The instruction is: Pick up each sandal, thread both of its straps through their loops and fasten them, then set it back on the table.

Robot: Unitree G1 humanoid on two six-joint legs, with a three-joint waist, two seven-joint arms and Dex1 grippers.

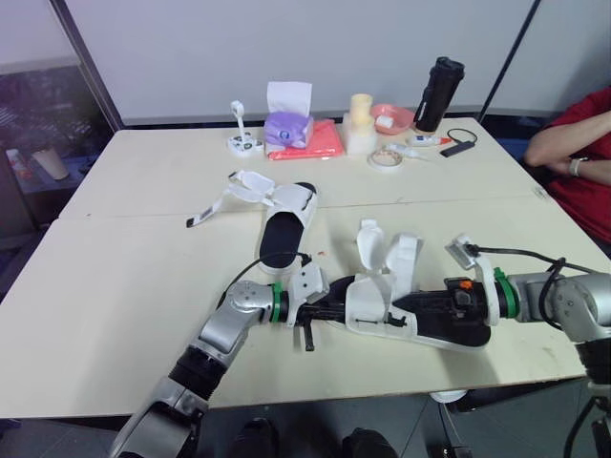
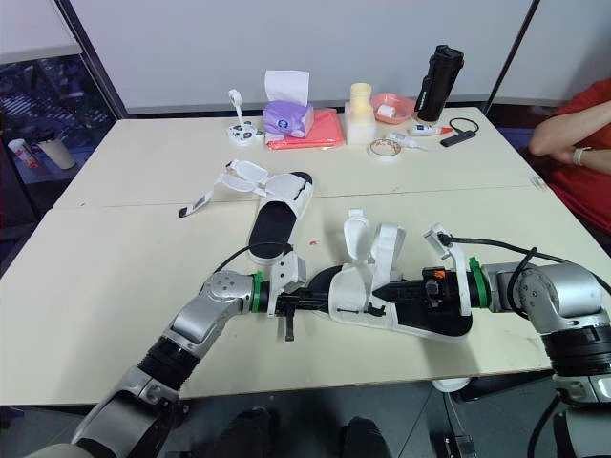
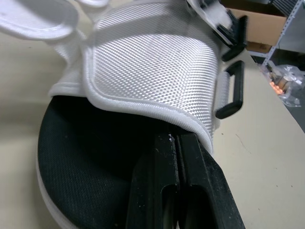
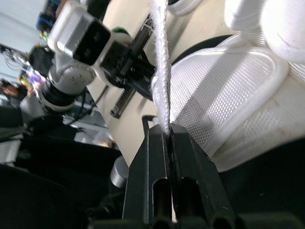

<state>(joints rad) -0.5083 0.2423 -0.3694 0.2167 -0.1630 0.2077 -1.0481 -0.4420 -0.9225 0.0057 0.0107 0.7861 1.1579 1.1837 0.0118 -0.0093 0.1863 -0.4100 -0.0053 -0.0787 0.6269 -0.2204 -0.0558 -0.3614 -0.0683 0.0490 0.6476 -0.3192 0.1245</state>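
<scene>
The white mesh sandal with a black footbed (image 1: 368, 298) lies on the cream table (image 1: 115, 286) between the two pincers. The left pincer (image 3: 178, 139) is at its toe end, fingers pressed together with their tips tucked under the rim of the mesh flap. The right pincer (image 4: 167, 129), at the heel end, is clamped on the edge of a white strap (image 4: 159, 71); the second white sandal (image 1: 296, 202) lies just beyond the left pincer, straps loose.

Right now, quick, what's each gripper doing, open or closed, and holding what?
Left gripper: jaws shut, tips under the mesh upper of the near sandal; grip cannot be told.
Right gripper: jaws shut on that sandal's white strap.
</scene>
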